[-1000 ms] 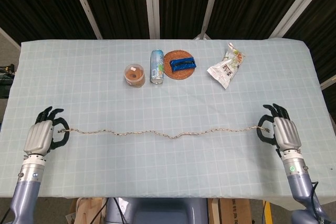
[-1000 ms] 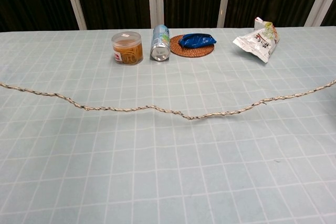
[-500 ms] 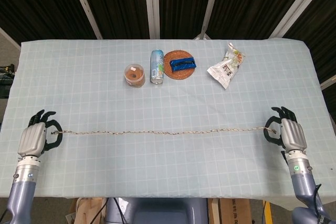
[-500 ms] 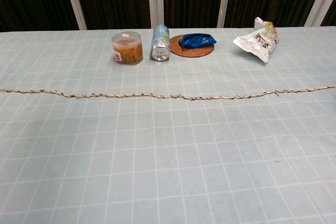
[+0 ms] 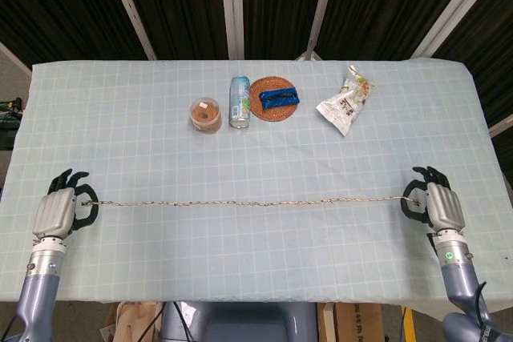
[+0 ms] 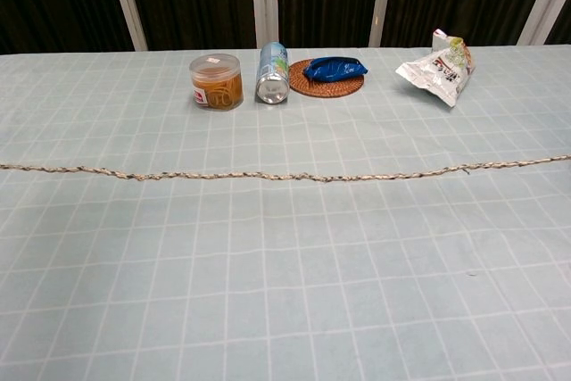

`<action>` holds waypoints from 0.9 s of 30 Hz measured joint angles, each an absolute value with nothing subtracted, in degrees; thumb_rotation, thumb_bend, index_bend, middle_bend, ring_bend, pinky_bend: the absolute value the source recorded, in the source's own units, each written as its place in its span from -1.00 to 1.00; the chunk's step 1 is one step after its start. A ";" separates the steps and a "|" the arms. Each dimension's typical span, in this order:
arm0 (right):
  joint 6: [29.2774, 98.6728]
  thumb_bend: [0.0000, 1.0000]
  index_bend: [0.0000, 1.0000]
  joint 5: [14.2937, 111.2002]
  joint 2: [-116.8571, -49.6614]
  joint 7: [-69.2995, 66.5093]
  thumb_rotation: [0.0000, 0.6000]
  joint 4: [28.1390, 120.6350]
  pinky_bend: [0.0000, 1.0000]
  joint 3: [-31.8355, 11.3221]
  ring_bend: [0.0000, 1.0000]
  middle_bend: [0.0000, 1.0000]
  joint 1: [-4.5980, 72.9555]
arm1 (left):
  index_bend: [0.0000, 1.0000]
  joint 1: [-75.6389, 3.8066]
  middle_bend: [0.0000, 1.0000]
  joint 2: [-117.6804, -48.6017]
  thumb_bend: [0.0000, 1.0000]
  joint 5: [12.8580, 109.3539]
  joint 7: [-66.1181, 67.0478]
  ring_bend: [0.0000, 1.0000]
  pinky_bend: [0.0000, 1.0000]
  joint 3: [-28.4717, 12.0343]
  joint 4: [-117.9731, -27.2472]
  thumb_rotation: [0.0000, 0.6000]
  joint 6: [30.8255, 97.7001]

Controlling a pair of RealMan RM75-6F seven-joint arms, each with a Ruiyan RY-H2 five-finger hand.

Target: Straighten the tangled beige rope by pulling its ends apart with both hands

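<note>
A long counter (image 5: 144, 134) fills most of the head view, covered by a pale blue-green cloth with a white grid of squares (the cloth hangs a little over the near edge). Behind it stands a dark wall of black slatted panels (image 5: 176, 6), split by pale upright posts (image 5: 231, 6) that fan outward toward the top in the head view and stand straighter in the chest view. Light falls evenly from above, with only faint shadows on the cloth. Under the near edge, brown cardboard boxes (image 5: 357, 322) and a grey-blue base (image 5: 240, 322) show. Grey floor (image 5: 10, 78) appears at far left.
</note>
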State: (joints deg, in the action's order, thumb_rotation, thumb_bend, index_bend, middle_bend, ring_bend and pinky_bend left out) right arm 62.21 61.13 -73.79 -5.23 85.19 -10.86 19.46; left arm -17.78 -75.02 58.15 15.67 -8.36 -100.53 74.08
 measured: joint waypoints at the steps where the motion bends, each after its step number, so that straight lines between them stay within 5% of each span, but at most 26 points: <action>1: 62.15 -0.06 0.29 61.13 -73.91 -5.12 1.00 85.06 -1.00 -10.85 -1.00 -0.63 19.50 | 0.16 -17.87 -0.68 -75.20 0.09 58.20 15.86 -1.00 -1.00 -8.33 -100.40 1.00 74.01; 19: 60.44 -0.06 0.27 60.12 -75.52 -3.06 1.00 81.63 -1.00 -10.84 -1.00 -0.63 19.91 | 0.15 -19.84 -0.69 -79.54 0.08 56.45 20.46 -1.00 -1.00 -7.96 -95.68 1.00 72.01; 22: 60.05 -0.07 0.12 59.85 -75.50 -2.59 1.00 81.47 -1.00 -10.81 -1.00 -0.64 19.94 | 0.07 -19.95 -0.74 -79.71 0.04 56.18 21.10 -1.00 -1.00 -7.81 -95.25 1.00 71.83; 27: 58.87 -0.07 -0.49 59.46 -75.18 -1.54 1.00 81.56 -1.00 -10.39 -1.00 -0.88 20.06 | -0.19 -20.12 -0.87 -79.43 -0.13 55.40 22.46 -1.00 -1.00 -7.50 -95.09 1.00 71.28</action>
State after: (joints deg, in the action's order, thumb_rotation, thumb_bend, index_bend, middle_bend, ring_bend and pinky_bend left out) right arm 58.87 59.46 -75.18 -1.54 81.56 -10.39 20.06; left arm -20.12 -79.43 55.40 22.46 -7.50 -95.09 71.28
